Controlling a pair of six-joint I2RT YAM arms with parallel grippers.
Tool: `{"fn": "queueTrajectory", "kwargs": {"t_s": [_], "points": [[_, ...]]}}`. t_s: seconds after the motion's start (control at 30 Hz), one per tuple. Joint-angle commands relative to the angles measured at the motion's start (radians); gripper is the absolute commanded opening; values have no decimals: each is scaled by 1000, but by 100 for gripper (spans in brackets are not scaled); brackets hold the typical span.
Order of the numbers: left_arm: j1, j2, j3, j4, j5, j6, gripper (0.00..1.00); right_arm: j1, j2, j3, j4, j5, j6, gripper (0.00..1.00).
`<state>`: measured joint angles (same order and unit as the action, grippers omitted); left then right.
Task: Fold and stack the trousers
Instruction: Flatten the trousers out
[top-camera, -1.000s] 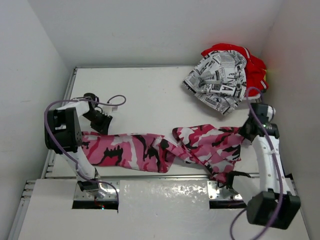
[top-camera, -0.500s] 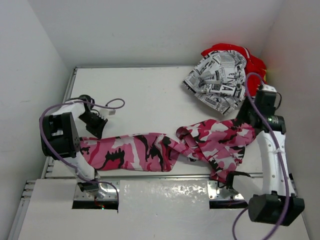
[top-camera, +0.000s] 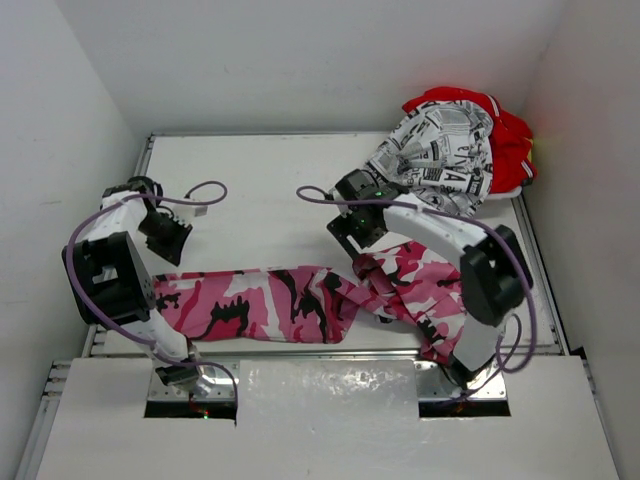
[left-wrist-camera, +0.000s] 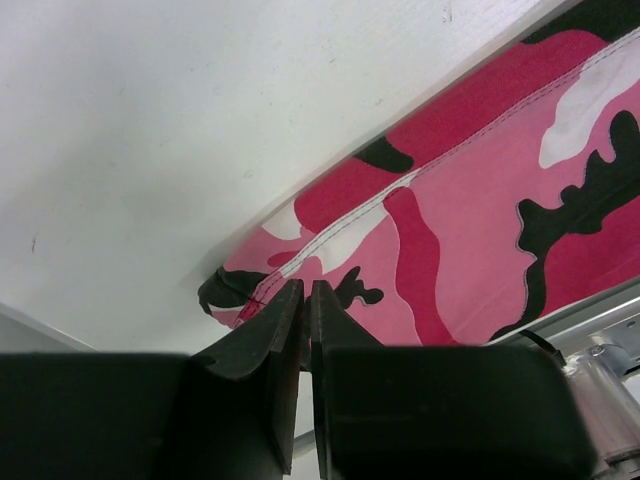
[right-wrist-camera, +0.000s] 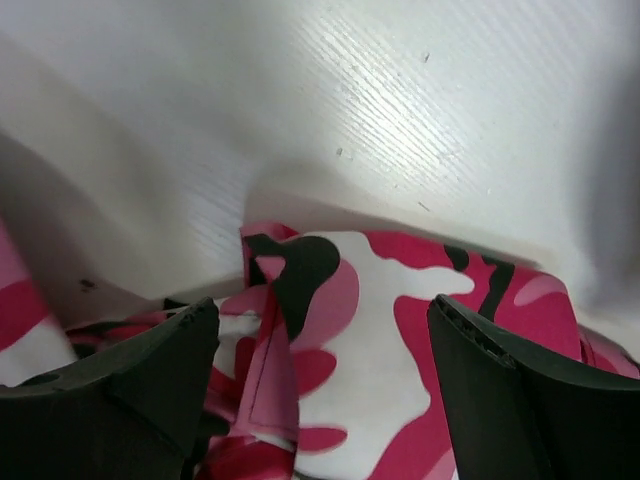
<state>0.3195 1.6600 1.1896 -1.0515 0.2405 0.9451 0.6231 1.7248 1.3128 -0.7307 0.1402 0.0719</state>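
The camouflage trousers (top-camera: 260, 305) lie stretched across the table (top-camera: 270, 180). One long leg is drawn out flat toward the left arm's side, while the upper part (top-camera: 420, 285) is bunched and twisted on the right arm's side. Beyond that bunched end, farther from the arms, the newsprint pair (top-camera: 440, 155) lies heaped on the red pair (top-camera: 512, 140), both clear of the camouflage cloth. The left end effector (left-wrist-camera: 308, 290) has its fingers pressed together with no cloth visible between them. It sits just off the hem (left-wrist-camera: 235, 290) of the flat leg, on the side away from the arm bases. The right end effector (right-wrist-camera: 320, 310) is spread wide and poised over the far edge of the bunched part, where a folded flap (right-wrist-camera: 290, 270) of fabric lies between its fingers without being pinched. This is light, limp woven cloth. It will sag and fold wherever it is unsupported, drag along the table instead of sliding as a sheet, and slip out of a shallow pinch. Holds are likely to be best at doubled, stitched places such as the hem corner, the side seam (left-wrist-camera: 420, 185) or the waistband edge. Taking one at each end should keep the length taut when lifted, though the twist in the upper part probably needs shaking out before a fold will lie neat.
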Motion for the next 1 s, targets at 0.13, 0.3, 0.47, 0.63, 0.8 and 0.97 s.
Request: {"fn": "queueTrajectory", "kwargs": {"t_s": [0.13, 0.3, 0.47, 0.63, 0.8, 0.97], "points": [[-3, -42, 41, -21, 16, 0, 7, 0, 173, 137, -188, 117, -119, 71], [0, -32, 61, -25, 25, -2, 8, 1, 233, 175, -246, 168, -145, 36], [0, -29, 64, -25, 23, 0, 8, 3, 191, 198, -242, 239, -146, 0], [0, -31, 71, -27, 34, -2, 8, 1, -19, 279, -103, 58, -126, 0], [0, -29, 90, -27, 43, -12, 8, -14, -368, 10, 397, -224, -25, 0], [0, -29, 122, -33, 85, -28, 15, -34, -444, -90, 547, -284, 34, 0]]}}
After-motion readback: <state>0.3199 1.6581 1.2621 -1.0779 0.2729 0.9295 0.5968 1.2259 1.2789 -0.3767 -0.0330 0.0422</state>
